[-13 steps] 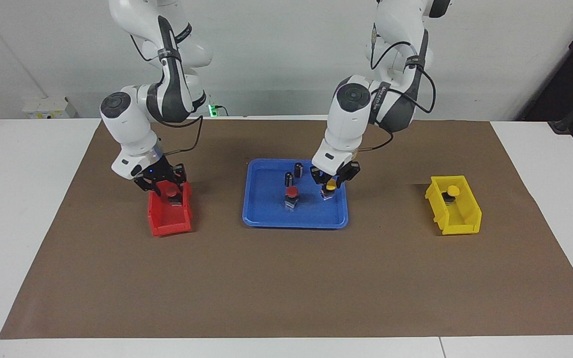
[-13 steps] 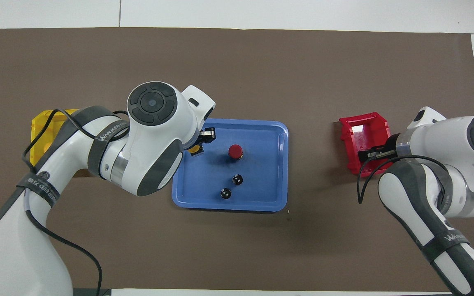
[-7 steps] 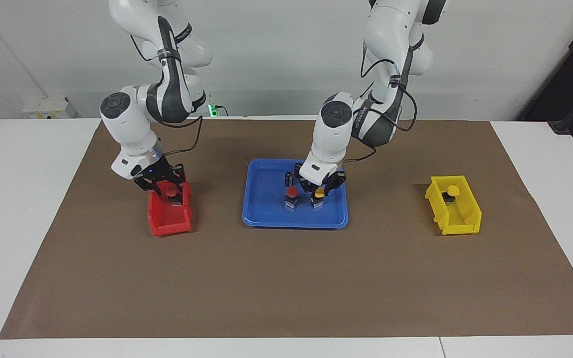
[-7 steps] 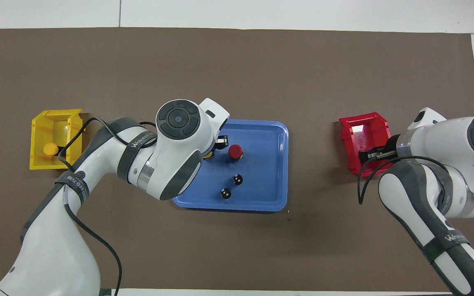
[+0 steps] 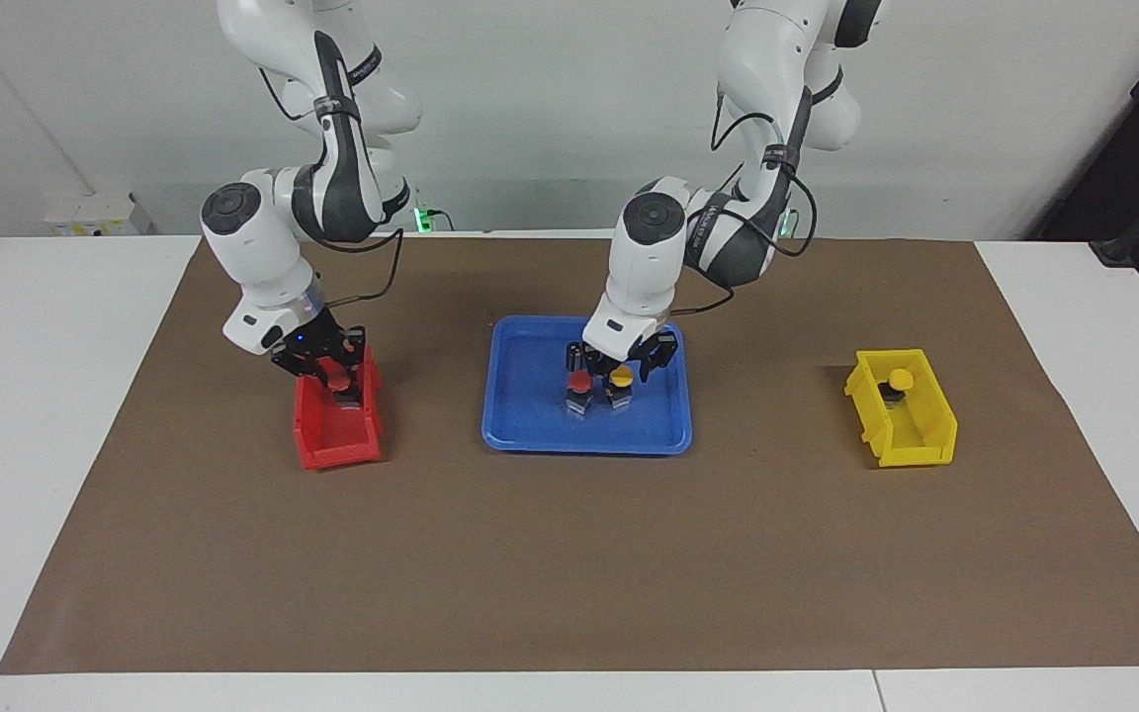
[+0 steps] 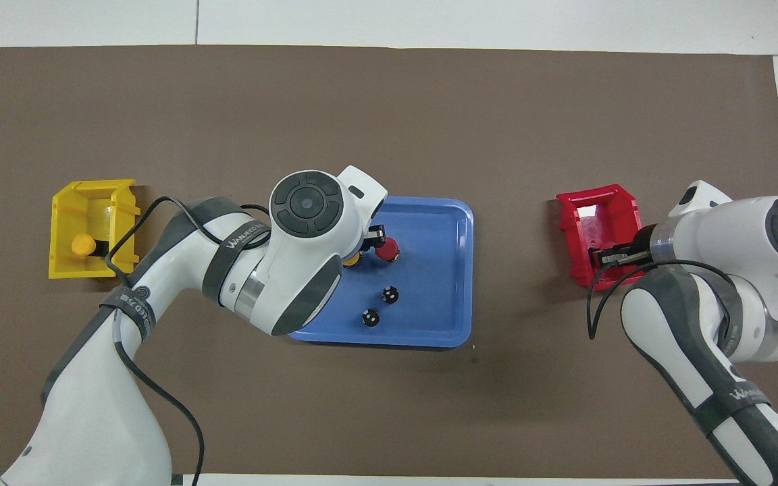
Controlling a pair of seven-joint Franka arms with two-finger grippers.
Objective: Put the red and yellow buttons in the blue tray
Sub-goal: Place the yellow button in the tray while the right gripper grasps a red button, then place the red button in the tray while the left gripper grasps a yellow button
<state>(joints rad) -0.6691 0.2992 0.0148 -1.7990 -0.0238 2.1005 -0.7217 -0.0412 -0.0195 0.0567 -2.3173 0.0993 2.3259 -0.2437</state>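
**Buttons at tray and bins**

A brown mat (image 5: pixel 569 554) covered the white table. The left gripper (image 5: pixel 622 368) stood low in the blue tray (image 5: pixel 530 415), fingers apart just above a yellow button (image 5: pixel 620 384) beside a red button (image 5: pixel 579 389). The right gripper (image 5: pixel 330 374) was clamped on a second red button (image 5: pixel 336 379) in the red bin (image 5: pixel 332 440). Another yellow button (image 5: pixel 899 382) sat in the yellow bin (image 5: pixel 911 435).

The blue tray (image 5: pixel 530 415) looked like smooth, slightly glossy plastic, as did the red bin (image 5: pixel 332 443) and yellow bin (image 5: pixel 911 435). The brown table cover (image 5: pixel 569 564) appeared matt, like paper. The arms' white shells (image 6: pixel 308 270) shone glossy.
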